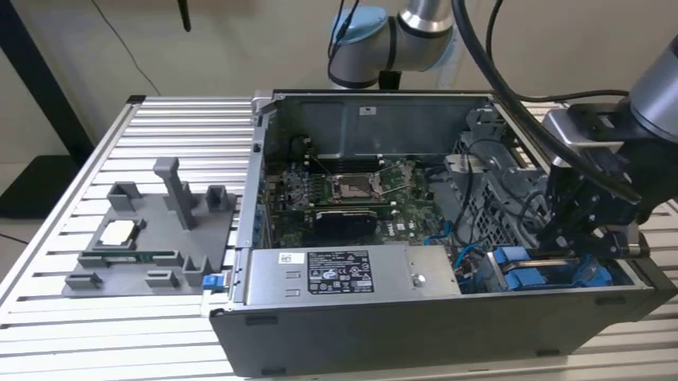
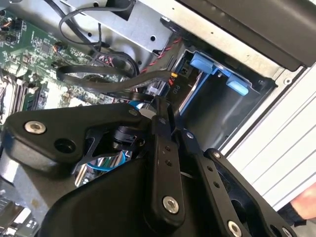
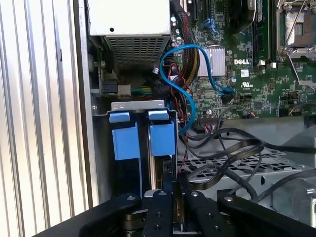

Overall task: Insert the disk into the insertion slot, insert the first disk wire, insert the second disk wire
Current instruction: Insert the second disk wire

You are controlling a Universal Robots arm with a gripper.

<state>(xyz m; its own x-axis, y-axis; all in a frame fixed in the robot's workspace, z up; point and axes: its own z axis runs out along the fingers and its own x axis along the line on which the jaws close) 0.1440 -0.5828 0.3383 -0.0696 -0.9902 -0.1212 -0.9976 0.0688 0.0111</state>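
The disk sits in the insertion slot [image 3: 138, 104] at the case's front corner, with the blue caddy tabs [image 3: 162, 139] [image 1: 525, 278] [image 2: 205, 63] standing up from the bay. My gripper [image 1: 553, 251] [image 3: 174, 186] [image 2: 161, 109] reaches down into the case right beside those tabs. Its fingers [image 2: 166, 163] are pressed close together on a small wire connector at the disk's end. A blue data wire [image 3: 185, 94] loops from the motherboard down towards the caddy. Red and black power wires [image 2: 165, 52] run to the same spot.
The open case lies on a slatted table [image 1: 180, 127]. The grey power supply [image 1: 350, 270] fills the case's front, the motherboard [image 1: 350, 208] lies behind it. Black cables [image 3: 232, 148] drape over a perforated cage [image 3: 237, 163] beside my fingers. A grey fixture tray [image 1: 148, 238] sits at the exterior view's left.
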